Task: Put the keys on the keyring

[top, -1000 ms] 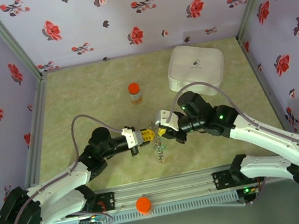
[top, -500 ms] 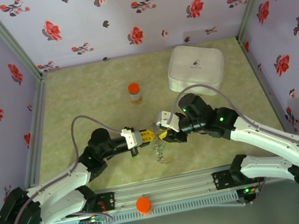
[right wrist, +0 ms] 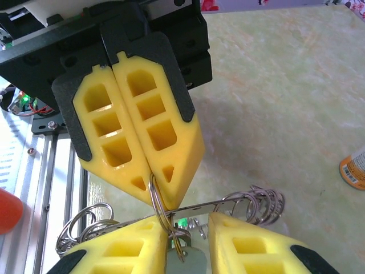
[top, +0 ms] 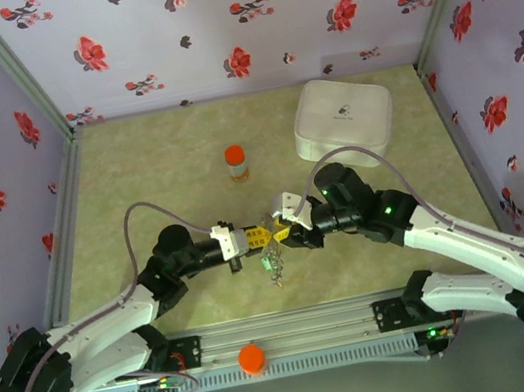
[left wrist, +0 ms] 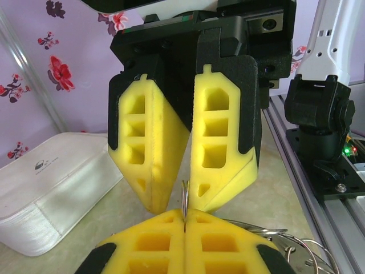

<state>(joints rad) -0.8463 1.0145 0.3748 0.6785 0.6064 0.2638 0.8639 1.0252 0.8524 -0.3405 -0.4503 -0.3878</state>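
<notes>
- From above, the keys (top: 272, 261) hanging under the meeting fingertips are too small to count or tell apart.
- In the left wrist view the lower edge cuts off the left gripper (left wrist: 184, 213); the keyring (left wrist: 184, 201) pinched in it appears as a mere edge-on sliver. The white box (left wrist: 40, 194) runs off the left edge.
- In the right wrist view the right gripper (right wrist: 188, 221) is cut off below; a pale key head (right wrist: 185, 264) sits half hidden between its fingers, contact unclear. The bottle (right wrist: 353, 170) is clipped at the right.
</notes>
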